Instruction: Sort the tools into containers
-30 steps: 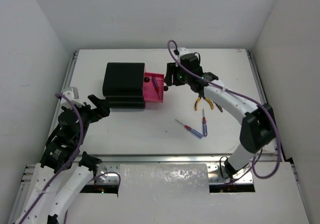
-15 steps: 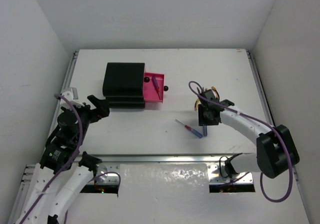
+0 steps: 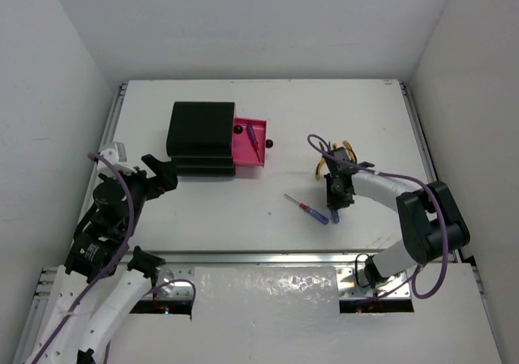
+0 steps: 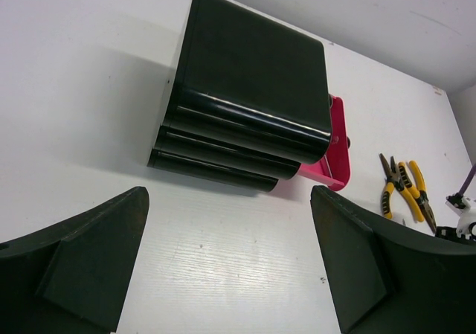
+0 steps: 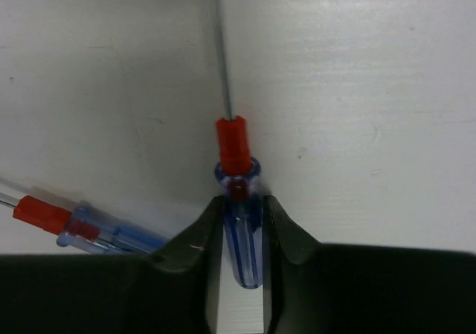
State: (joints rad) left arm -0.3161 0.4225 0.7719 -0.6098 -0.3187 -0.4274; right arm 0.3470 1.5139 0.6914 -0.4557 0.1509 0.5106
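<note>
A blue-handled screwdriver (image 5: 244, 263) with a red collar lies flat on the white table, shaft pointing away. My right gripper (image 5: 242, 204) is down over it, both fingers pressed against the sides of its handle. A second, similar screwdriver (image 3: 312, 211) lies just left of it. Yellow-handled pliers (image 4: 401, 189) lie behind the right wrist. The black chest (image 3: 201, 137) has its middle drawer (image 3: 243, 155) pulled out, pink inside, with a screwdriver (image 3: 253, 137) lying in it. My left gripper (image 4: 227, 267) hovers open and empty over bare table in front of the chest.
The open drawer's round black knob (image 3: 269, 143) sticks out toward the right arm. The top and bottom drawers (image 4: 223, 163) are shut. A purple cable (image 3: 320, 147) loops above the right wrist. White walls close in the table on three sides.
The right arm has swung from the open drawer down to the screwdrivers near the front. Its jaws have narrowed onto the blue handle. The left arm has not moved.
</note>
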